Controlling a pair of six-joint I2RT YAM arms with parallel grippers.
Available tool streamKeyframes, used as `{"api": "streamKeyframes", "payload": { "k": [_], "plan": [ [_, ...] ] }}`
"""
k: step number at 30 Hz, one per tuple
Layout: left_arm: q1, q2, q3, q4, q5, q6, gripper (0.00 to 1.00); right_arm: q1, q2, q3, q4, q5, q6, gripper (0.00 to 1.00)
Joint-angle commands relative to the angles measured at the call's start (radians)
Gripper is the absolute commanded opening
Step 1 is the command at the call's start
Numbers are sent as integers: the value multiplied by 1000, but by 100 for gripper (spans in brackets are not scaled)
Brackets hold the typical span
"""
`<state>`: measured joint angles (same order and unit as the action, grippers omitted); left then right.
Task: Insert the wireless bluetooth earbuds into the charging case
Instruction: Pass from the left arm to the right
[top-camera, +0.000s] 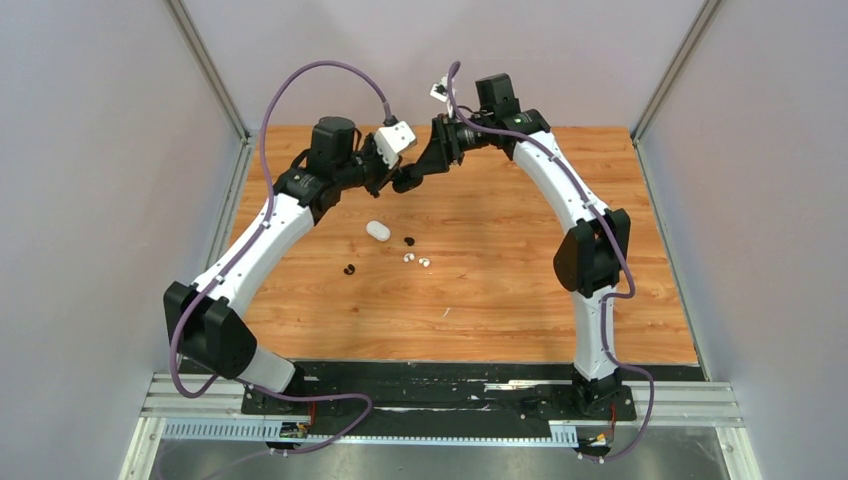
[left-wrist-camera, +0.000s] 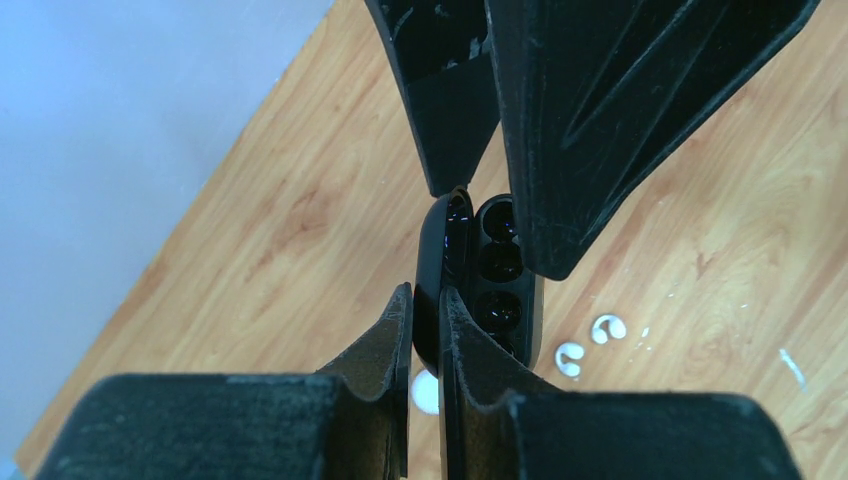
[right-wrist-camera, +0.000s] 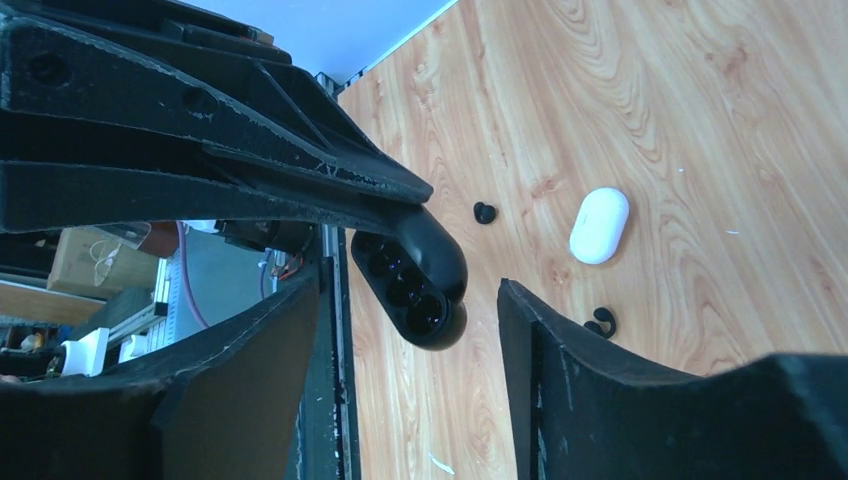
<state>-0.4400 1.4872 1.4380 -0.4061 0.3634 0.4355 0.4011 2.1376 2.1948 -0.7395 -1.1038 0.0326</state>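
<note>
Earbuds (top-camera: 408, 257) on wood-grain table (top-camera: 500, 295) between pale walls (top-camera: 100, 150)

So the open case (left-wrist-camera: 497, 262) is up off the table (top-camera: 520, 300), over its far middle, pinched at the lid by the left gripper (left-wrist-camera: 425, 320) and sitting between the right gripper (right-wrist-camera: 409, 285)'s spread fingers. Down on the table, nearer the arms, lies the closed case (top-camera: 377, 231), with one earbud (top-camera: 409, 241) just right of it, a pair of earbuds (top-camera: 407, 257) slightly nearer, and a lone earbud (top-camera: 349, 269) off front-left.
</note>
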Motion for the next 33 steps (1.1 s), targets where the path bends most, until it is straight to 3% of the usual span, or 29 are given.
{"api": "streamKeyframes", "payload": {
  "k": [1, 4, 13, 16, 18, 19, 23, 27, 33],
  "plan": [
    [-6, -71, -28, 113, 42, -115, 0, 4, 3, 47, 44, -49, 25, 63],
    [-6, -79, -37, 134, 88, -132, 0, 5, 12, 48, 51, -57, 29, 57],
    [-3, -71, -35, 116, 158, -151, 0, 4, 9, 47, 54, -85, -6, 18],
    [-3, -65, -30, 106, 175, -150, 0, 4, 5, 47, 53, -89, -17, 10],
    [-2, -57, -16, 93, 186, -160, 7, 5, 1, 47, 52, -91, -27, 4],
    [0, -47, -9, 78, 198, -164, 26, 5, -1, 46, 50, -89, -28, 4],
    [35, -17, 39, 56, 298, -225, 47, 4, -6, 48, 32, -80, -80, 4],
    [74, 54, 158, -26, 418, -267, 48, 10, -7, 53, 13, -71, -112, 5],
    [88, 145, 274, -162, 521, -244, 41, 28, -13, 68, -4, -52, -145, 6]
  ]
}}
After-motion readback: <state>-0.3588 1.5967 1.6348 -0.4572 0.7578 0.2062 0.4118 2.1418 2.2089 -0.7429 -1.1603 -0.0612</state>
